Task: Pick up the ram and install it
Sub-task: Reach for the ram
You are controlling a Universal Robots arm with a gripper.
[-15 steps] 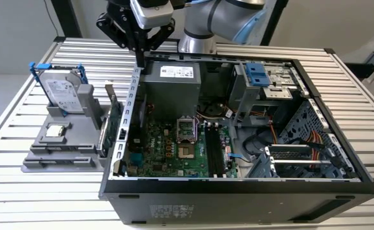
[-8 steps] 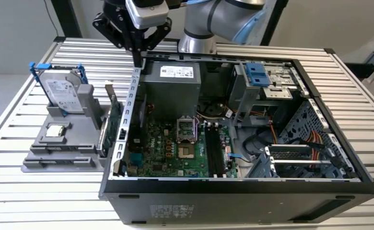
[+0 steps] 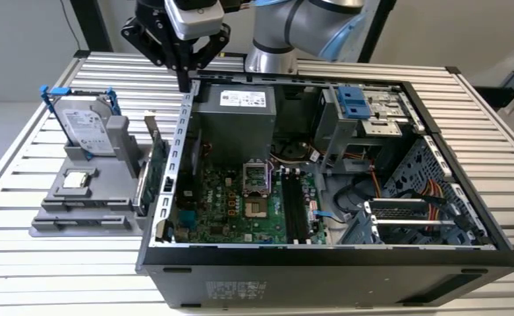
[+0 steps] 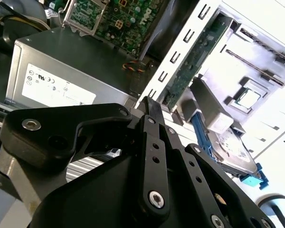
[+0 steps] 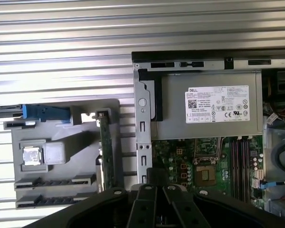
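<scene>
My gripper (image 3: 184, 84) hangs shut over the back corner of the open computer case (image 3: 327, 255), on the exterior view's left, and nothing shows between its black fingers. In both wrist views its tip (image 4: 149, 102) (image 5: 154, 175) points at the case's metal edge beside the power supply (image 5: 209, 109). The motherboard (image 3: 230, 204) lies flat inside, with its long black memory slots (image 3: 294, 207) (image 5: 241, 166) toward the middle. The ram is in the two long slots of the grey holder outside the case.
A grey holder (image 3: 81, 210) stands outside the case on the exterior view's left. It carries an upright silver hard drive (image 3: 88, 128) with blue rails, a green expansion card (image 3: 156, 174) and a small processor (image 3: 75, 178). Cables and a drive cage (image 3: 362, 112) fill the case's right.
</scene>
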